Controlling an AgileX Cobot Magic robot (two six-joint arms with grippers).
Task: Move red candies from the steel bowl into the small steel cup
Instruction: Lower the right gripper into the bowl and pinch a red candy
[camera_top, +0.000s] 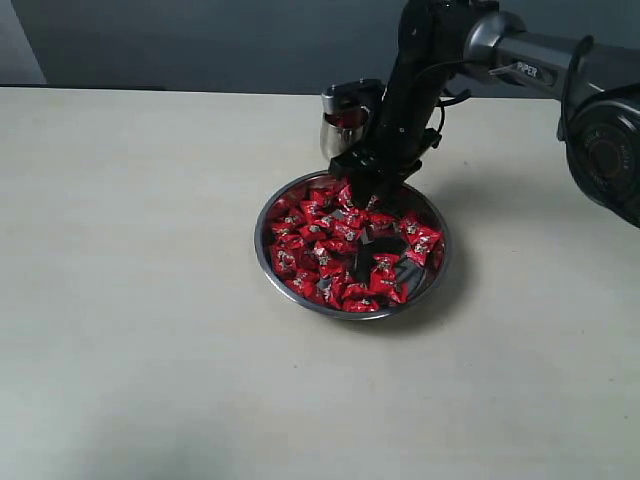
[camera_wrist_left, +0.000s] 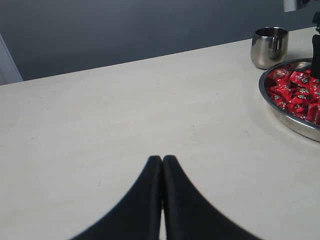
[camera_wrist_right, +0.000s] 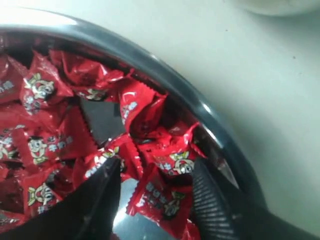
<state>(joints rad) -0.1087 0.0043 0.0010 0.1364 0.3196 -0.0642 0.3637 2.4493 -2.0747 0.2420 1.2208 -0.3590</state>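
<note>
The steel bowl (camera_top: 262, 250) sits mid-table, holding many red candies (camera_top: 330, 250). Just behind it stands the small steel cup (camera_top: 338, 128), partly hidden by the right arm, with something red showing in its mouth. My right gripper (camera_top: 368, 195) reaches down into the bowl's far side. In the right wrist view it (camera_wrist_right: 157, 167) is open, and one red candy (camera_wrist_right: 162, 200) lies between its fingers on the bowl floor near the rim (camera_wrist_right: 165, 70). My left gripper (camera_wrist_left: 162, 159) is shut and empty over bare table, far from the bowl (camera_wrist_left: 292, 125) and cup (camera_wrist_left: 270, 46).
The pale table (camera_top: 130, 300) stretches wide to the left and front of the bowl. A dark wall runs along the table's far edge. The right arm reaches in from the right edge.
</note>
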